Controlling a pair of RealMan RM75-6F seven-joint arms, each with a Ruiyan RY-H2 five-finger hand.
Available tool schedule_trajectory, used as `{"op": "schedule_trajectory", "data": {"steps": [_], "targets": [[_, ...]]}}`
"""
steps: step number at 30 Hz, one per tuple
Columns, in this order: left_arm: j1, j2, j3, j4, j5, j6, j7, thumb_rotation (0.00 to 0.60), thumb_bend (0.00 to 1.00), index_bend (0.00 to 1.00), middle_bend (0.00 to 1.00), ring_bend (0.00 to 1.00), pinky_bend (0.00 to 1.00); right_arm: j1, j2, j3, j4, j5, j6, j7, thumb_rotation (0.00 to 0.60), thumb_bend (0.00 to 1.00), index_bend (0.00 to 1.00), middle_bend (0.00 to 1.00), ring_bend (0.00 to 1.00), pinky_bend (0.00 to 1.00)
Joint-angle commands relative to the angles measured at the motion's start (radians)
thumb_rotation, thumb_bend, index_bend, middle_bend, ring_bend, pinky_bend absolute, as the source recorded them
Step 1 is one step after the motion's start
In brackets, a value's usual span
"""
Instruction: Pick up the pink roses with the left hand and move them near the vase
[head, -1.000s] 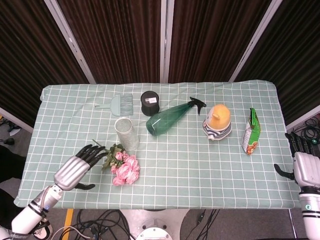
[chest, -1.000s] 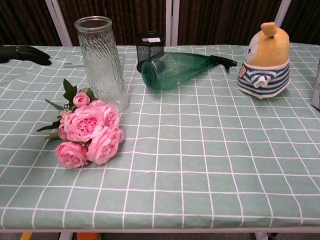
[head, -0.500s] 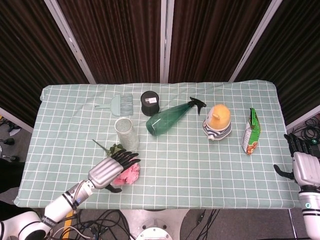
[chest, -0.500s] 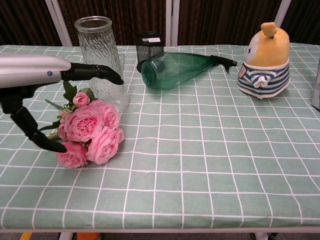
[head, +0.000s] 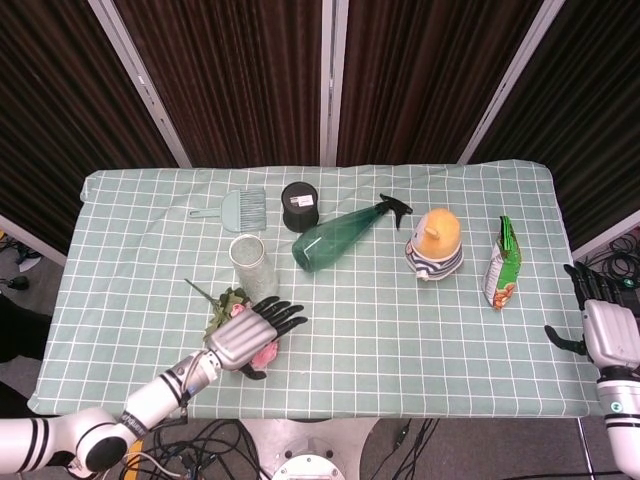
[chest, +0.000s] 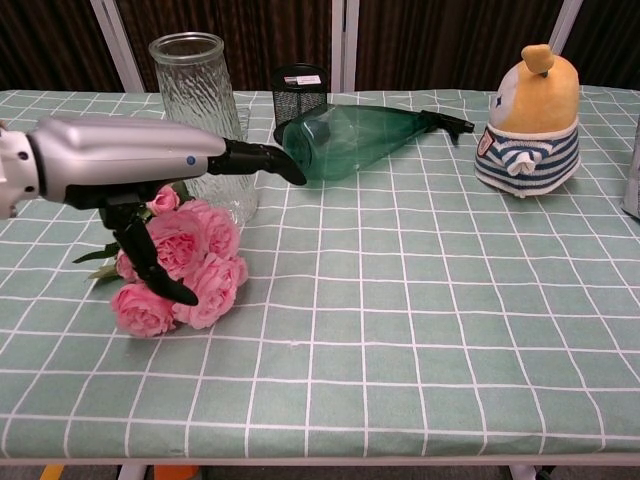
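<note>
Lower left of frame: my left hand (chest: 120, 165) hovers directly over pink roses (chest: 180, 265), fingers spread, gripping nothing. Bunch lies on tablecloth, blooms toward me, stems running back beside glass vase (chest: 205, 125). Right hand (head: 608, 335) far off, idle, holding nothing.

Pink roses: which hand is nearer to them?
Left. The left hand hovers spread right over the pink roses; the right hand sits off the table's far right edge.
</note>
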Motion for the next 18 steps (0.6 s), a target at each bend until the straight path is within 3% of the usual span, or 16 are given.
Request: {"op": "schedule_trajectory", "data": {"steps": [1,18], "targets": [[-0.027,-0.016,-0.005,0.029,-0.045,-0.014,0.018,0.6,0.04,0.07,0.0,0.0,0.04,-0.004,0.009,-0.001,-0.021,-0.016,0.019,-0.011,0.6,0.16,0.0,0.0,0.0,0.0],[-0.127,0.055,0.059,0.034,-0.231,-0.126,0.003,0.6,0.04,0.07,0.0,0.0,0.04,-0.003,0.01,-0.002,-0.041,-0.009,0.031,-0.034,0.6,0.16,0.0,0.0,0.0,0.0]]}}
